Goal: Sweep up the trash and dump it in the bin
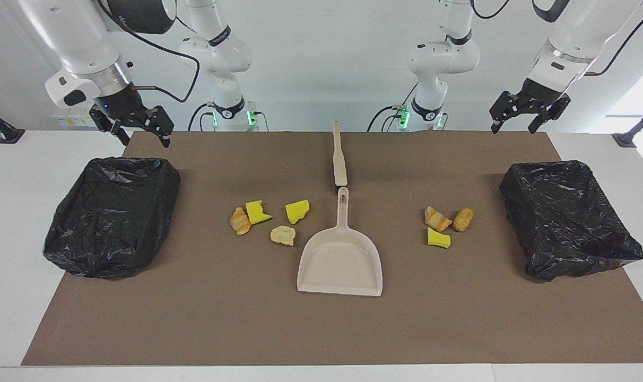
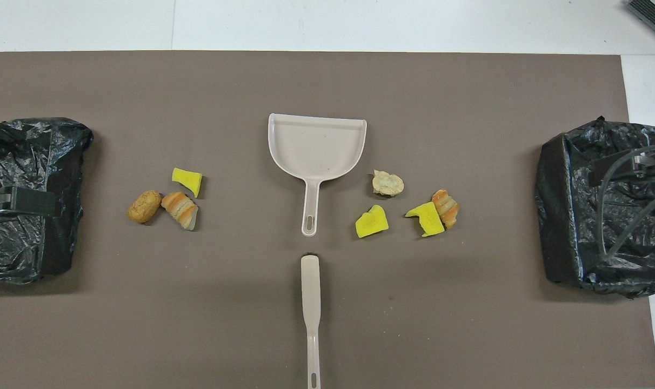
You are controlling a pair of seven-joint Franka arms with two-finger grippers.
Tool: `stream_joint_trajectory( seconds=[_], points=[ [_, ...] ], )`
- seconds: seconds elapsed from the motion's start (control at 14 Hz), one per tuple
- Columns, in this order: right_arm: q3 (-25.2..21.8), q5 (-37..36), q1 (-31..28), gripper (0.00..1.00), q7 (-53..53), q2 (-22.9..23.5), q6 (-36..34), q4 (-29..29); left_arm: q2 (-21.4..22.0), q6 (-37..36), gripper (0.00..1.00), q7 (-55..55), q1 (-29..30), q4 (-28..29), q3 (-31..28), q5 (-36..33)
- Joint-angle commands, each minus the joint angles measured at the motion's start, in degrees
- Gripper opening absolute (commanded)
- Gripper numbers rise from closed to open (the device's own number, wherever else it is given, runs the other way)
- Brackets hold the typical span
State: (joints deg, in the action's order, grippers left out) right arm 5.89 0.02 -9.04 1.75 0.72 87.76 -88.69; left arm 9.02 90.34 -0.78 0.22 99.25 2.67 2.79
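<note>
While nothing has yet been picked up, the facing view shows the task at its very start: the right gripper (image 1: 139,129) hangs in the air over the robots' edge of the brown mat (image 1: 205,318), above the black-lined bin at the right arm's end (image 1: 112,215), its fingers spread wide and holding nothing, and the left gripper (image 1: 519,118) hangs likewise open and empty above the black-lined bin at the left arm's end (image 1: 568,217). Between the bins the trash lies in two groups on the surface: four scraps (image 1: 268,218) beside the dustpan (image 1: 340,262) toward the right arm's end, three scraps (image 1: 446,225) beside it toward the left arm's end. Nearer the robots than the dustpan, the brush (image 1: 338,154) lies in line with the dustpan's handle, its tip just short of touching it. From the overhead view the same layout reads plainly: the dustpan (image 2: 316,151) has its open mouth turned away from the robots, the brush (image 2: 310,308) lies below it, the group of three (image 2: 168,200) and the group of four (image 2: 406,208) flank the handle, and both bins sit at the mat's ends, each partly covered by a blurred dark part of an arm. My judgement is that the step in hand is reaching for the tools; the next move calls for one gripper to descend on the brush handle and the other on the dustpan handle, closing squarely across each slim handle without nudging the scraps close by.
</note>
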Motion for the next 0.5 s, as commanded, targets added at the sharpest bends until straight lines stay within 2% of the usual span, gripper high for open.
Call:
stream_joint_trajectory(
  seconds=[0.0, 0.21, 0.43],
  points=[
    [0.35, -0.11, -0.19, 1.0, 0.89, -1.33, -0.92, -1.31, 1.26, 1.33, 1.0, -0.36, -1.19, 3.4, -0.38, -0.68],
    [0.43, -0.46, -0.1, 1.0, 0.98, -1.51, -0.92, -1.4, 2.4, 1.94, 1.0, -1.32, -4.86, 7.96, -0.12, -0.59],
    [1.31, -0.37, 0.42, 1.0, 0.8, -1.16, -0.92, -1.4, 5.73, 4.4, 1.0, -5.7, -12.23, 16.65, -0.12, -0.59]
  ],
)
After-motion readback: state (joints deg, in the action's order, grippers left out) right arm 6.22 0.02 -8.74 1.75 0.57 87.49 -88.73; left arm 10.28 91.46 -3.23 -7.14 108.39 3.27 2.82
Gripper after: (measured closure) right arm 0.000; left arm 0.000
